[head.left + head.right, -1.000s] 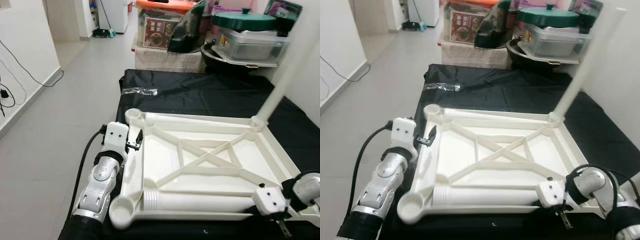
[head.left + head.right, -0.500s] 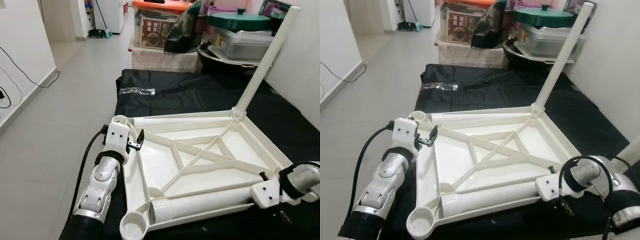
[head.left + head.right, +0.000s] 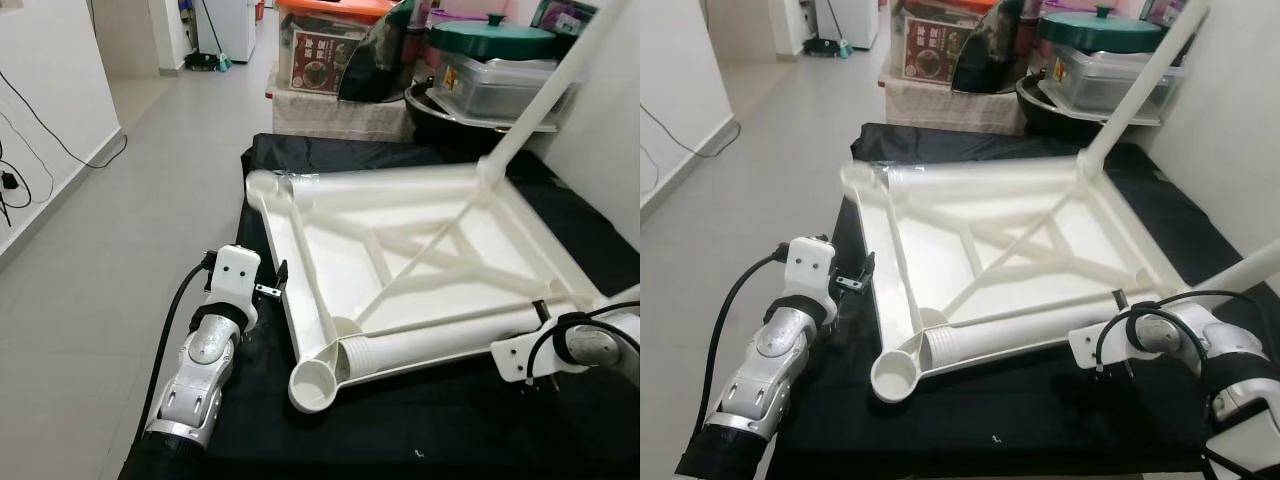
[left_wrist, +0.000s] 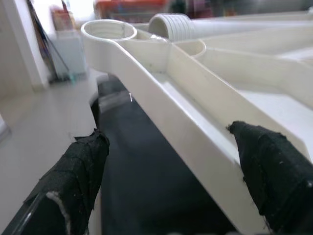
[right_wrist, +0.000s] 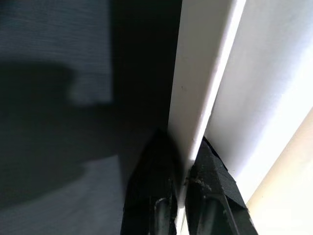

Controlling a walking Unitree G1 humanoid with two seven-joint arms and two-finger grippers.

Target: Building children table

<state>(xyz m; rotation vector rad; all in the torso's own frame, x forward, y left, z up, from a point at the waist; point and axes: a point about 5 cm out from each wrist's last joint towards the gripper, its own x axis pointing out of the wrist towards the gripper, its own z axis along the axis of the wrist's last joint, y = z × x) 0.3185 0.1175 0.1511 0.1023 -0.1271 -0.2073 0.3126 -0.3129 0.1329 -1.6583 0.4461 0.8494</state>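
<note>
An upturned white plastic table top [image 3: 330, 215] lies on a black cloth [image 3: 400, 440]. One white leg [image 3: 545, 90] stands from its far right corner. A loose leg [image 3: 430, 345] lies inside the frame along the near edge, and another white tube [image 3: 1250, 270] slants up at the right. My right gripper [image 3: 1120, 330] is shut on the top's near right rim [image 5: 205, 73], which sits clamped between the fingers [image 5: 156, 171]. My left gripper [image 3: 275, 285] is open beside the left rim [image 4: 195, 127], which runs between its spread fingertips [image 4: 83, 161].
Behind the cloth stand stacked boxes [image 3: 320, 60], a dark pan and a lidded clear container [image 3: 495, 85]. A white wall [image 3: 610, 150] closes the right side. Tiled floor [image 3: 100, 250] opens to the left, with cables along the left wall.
The table top has swung round with my right gripper holding its rim: the near left corner moved right, away from my left gripper, and the far edge went back. My left arm stayed put.
</note>
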